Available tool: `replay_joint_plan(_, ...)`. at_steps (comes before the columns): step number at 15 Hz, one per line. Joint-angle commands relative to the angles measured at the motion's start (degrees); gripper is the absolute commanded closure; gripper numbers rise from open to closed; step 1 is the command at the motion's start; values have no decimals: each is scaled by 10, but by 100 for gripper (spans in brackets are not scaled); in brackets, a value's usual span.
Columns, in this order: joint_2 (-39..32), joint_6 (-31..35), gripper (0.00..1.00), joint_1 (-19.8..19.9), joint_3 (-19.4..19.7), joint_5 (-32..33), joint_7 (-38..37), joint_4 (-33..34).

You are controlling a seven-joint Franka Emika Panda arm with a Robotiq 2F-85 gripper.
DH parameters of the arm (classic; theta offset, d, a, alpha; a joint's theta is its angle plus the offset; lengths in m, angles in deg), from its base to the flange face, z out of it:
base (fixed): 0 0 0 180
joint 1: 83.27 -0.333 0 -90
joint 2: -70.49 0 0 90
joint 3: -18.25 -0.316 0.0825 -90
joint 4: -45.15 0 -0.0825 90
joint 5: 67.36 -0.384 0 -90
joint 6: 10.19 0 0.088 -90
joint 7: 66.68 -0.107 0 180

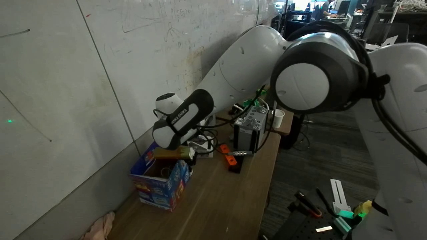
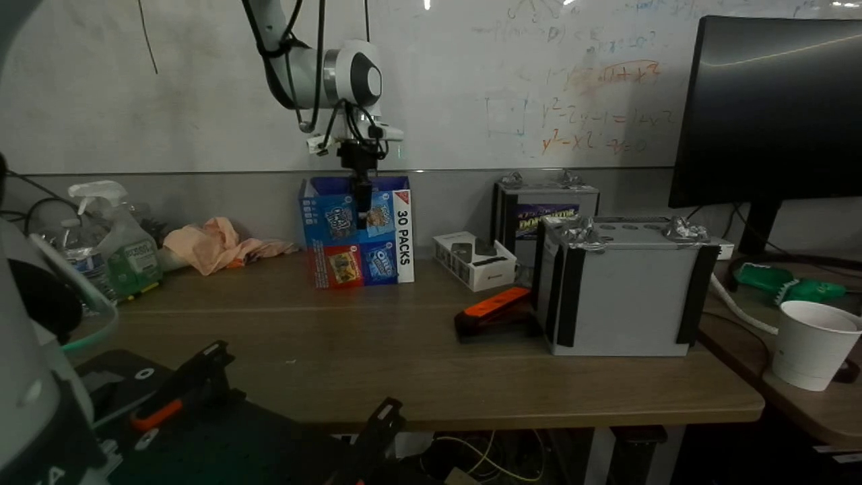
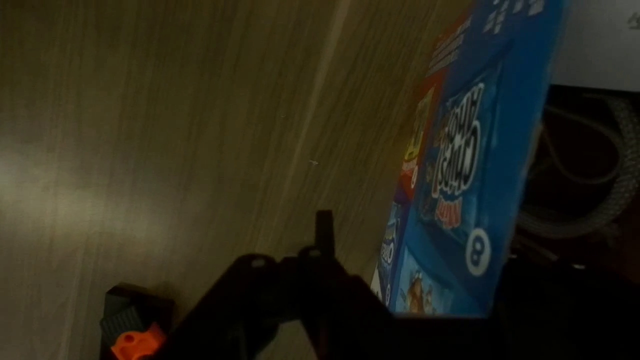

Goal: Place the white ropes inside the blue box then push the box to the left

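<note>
The blue snack box [image 1: 156, 190] stands upright and open-topped on the table against the wall; it also shows in an exterior view [image 2: 340, 225] and in the wrist view [image 3: 460, 150]. A whitish braided rope [image 3: 620, 192] lies curled inside it, with a thinner loop beside it; a pale loop [image 1: 165, 172] shows faintly in the box in an exterior view. My gripper [image 3: 422, 242] is open and straddles the box's front wall. One finger [image 2: 362, 202] hangs outside the printed front; the other is dark and mostly hidden on the inner side. It holds nothing.
An orange-and-black tool [image 2: 497, 306], a small white carton [image 2: 475, 261] and grey metal cases [image 2: 619, 289] stand on one side of the box. A pink cloth [image 2: 219, 246] and a spray bottle [image 2: 128, 242] are on the other side. The whiteboard wall [image 1: 100, 150] is close behind.
</note>
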Motion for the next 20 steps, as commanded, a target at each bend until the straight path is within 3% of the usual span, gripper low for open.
replay_joint_plan(1, -4, 9, 73, 3, -8, -21, 21, -1)
replay_joint_plan(5, -1, 2, 100, 5, -15, -40, 34, -7)
replay_joint_plan(12, 10, -4, 99, 8, -41, -72, 75, -33)
replay_joint_plan(20, 59, 4, 99, -9, -100, -107, 182, -157)
